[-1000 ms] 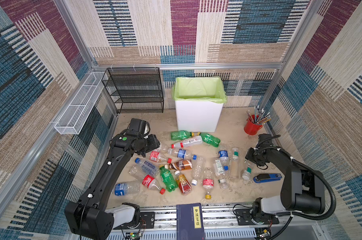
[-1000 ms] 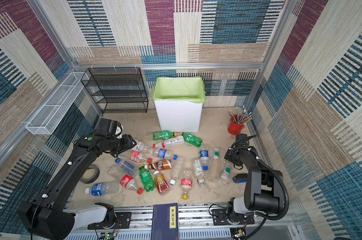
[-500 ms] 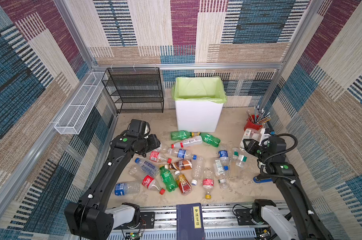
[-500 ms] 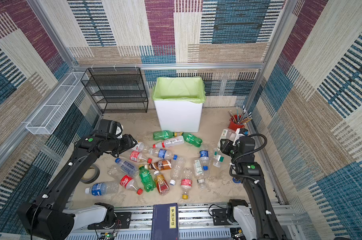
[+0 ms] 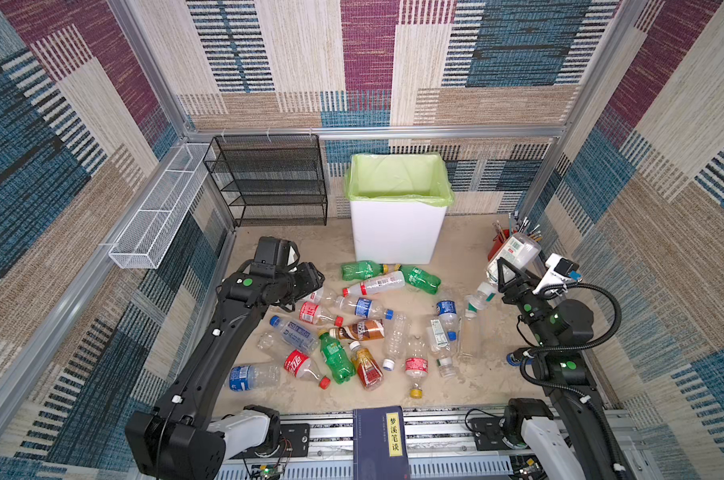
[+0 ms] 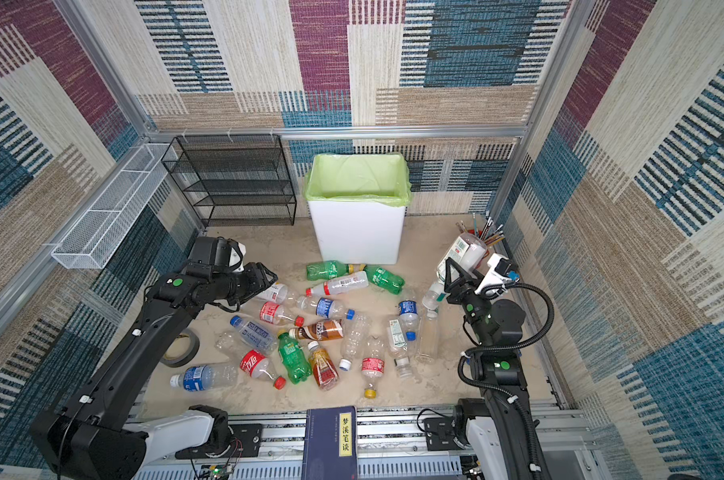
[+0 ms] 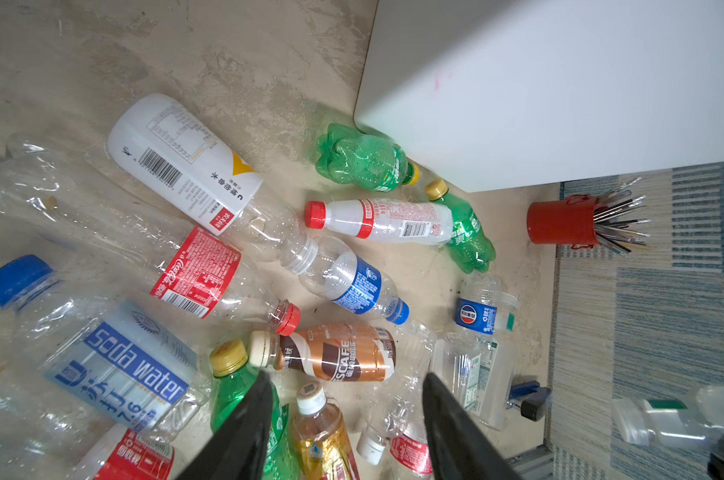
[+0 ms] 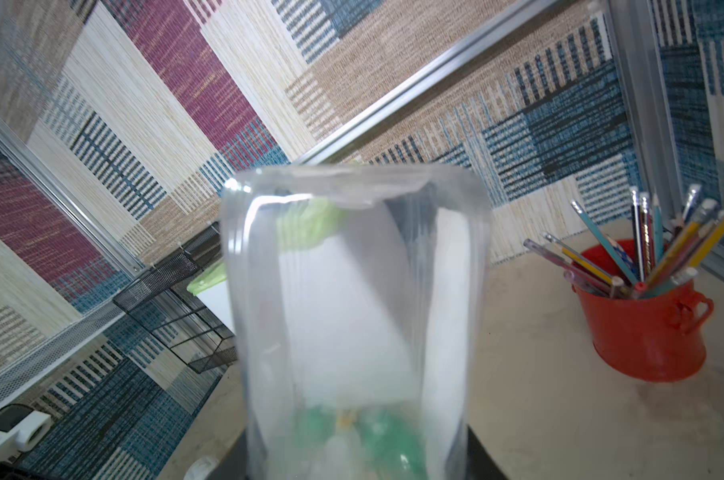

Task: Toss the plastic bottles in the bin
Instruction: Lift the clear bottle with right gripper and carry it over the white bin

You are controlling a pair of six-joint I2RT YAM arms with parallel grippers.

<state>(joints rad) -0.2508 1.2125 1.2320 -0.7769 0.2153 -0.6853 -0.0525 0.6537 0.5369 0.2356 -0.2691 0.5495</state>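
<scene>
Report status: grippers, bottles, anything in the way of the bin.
Right gripper shut on clear bottle, raised near cup. Left gripper open, empty, over floor bottles. Path to bin looks clear; two green bottles at its base.

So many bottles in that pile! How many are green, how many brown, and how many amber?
Green bottles: 3
Brown coffee bottle: 1
Amber bottle: 1
Total: 5
</scene>
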